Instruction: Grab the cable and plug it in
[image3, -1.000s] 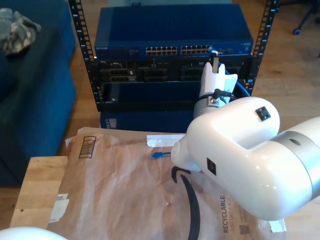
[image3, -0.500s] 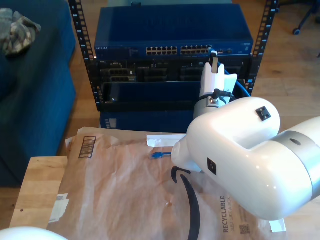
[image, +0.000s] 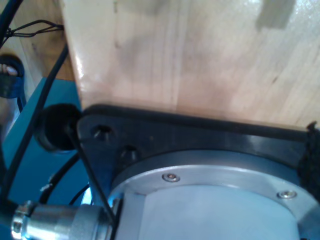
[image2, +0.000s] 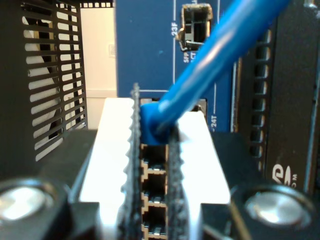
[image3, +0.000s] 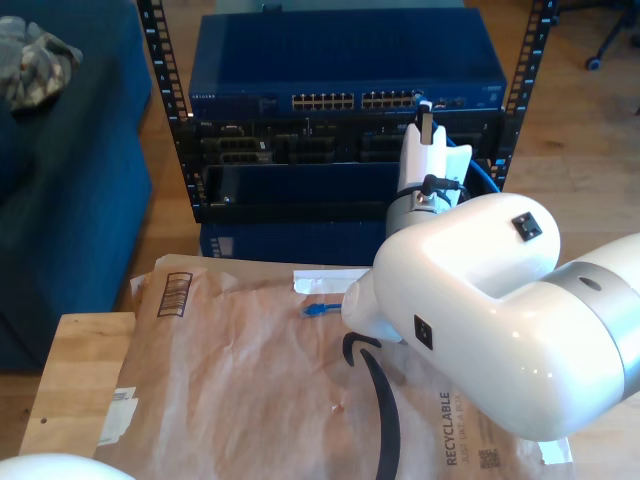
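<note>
The thin bright-blue cable (image2: 220, 50) runs down to its plug (image2: 150, 131), which sits pinched between the serrated fingers of my second gripper (image2: 154, 117). The gripper is shut on it right in front of the blue switch face (image2: 150, 45), by the ports marked 23F and 24T. In the exterior view my second gripper (image3: 424, 113) points at the right end of the switch's port row (image3: 355, 100). The cable (image3: 484, 175) loops behind the arm there. Its other plug (image3: 322, 310) lies loose on the brown paper.
The blue switch (image3: 345, 50) sits in a black rack (image3: 300, 180) beyond the table. Brown packing paper (image3: 260, 390) covers the wooden table (image3: 75, 370). A blue sofa (image3: 60, 180) stands at the exterior view's left. The first wrist view looks over bare wood (image: 190, 55).
My second gripper has edged slightly up and toward the switch's ports with the plug held. Nothing else has moved.
</note>
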